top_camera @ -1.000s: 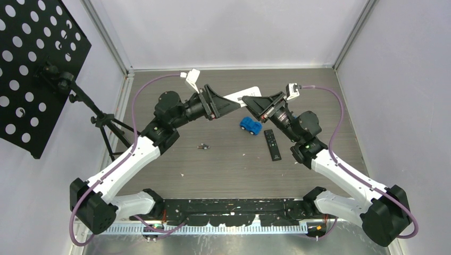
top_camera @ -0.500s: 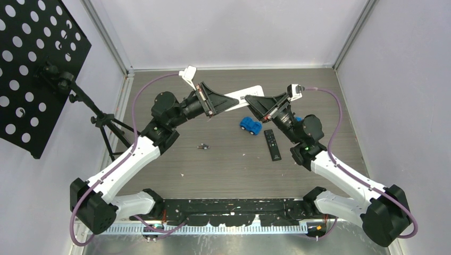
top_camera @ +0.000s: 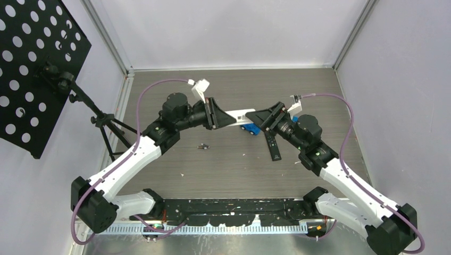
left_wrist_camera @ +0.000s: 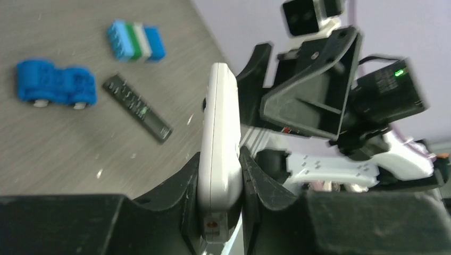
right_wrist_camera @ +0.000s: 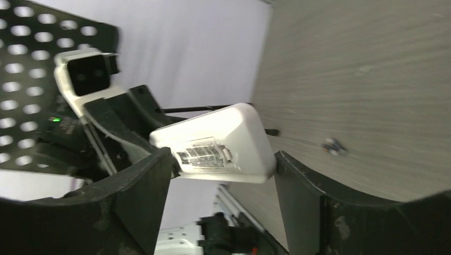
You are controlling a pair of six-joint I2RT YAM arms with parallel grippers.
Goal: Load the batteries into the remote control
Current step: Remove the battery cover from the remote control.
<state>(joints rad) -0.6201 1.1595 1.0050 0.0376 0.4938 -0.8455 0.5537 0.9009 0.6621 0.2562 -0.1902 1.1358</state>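
Observation:
My left gripper [top_camera: 226, 118] is shut on one end of a white remote control [top_camera: 239, 114] and holds it above the table; in the left wrist view its fingers [left_wrist_camera: 183, 186] press both sides of that remote [left_wrist_camera: 219, 133]. My right gripper [top_camera: 256, 117] is open at the remote's other end. The right wrist view shows its jaws wide apart on either side of the labelled end [right_wrist_camera: 218, 143], not pressing it. The batteries [top_camera: 202, 146] lie as tiny dark cylinders on the table below the left arm, and show blurred [right_wrist_camera: 334, 147] in the right wrist view.
A black remote [top_camera: 272, 144] lies on the table under the right arm, next to a blue toy car [top_camera: 249, 126]. Blue, white and green blocks [left_wrist_camera: 135, 41] sit farther back. A tripod with a perforated black panel [top_camera: 32, 64] stands at the left.
The left gripper closed on the white remote, then the right gripper opened and let go of it. Both arms and the remote came nearer and lower.

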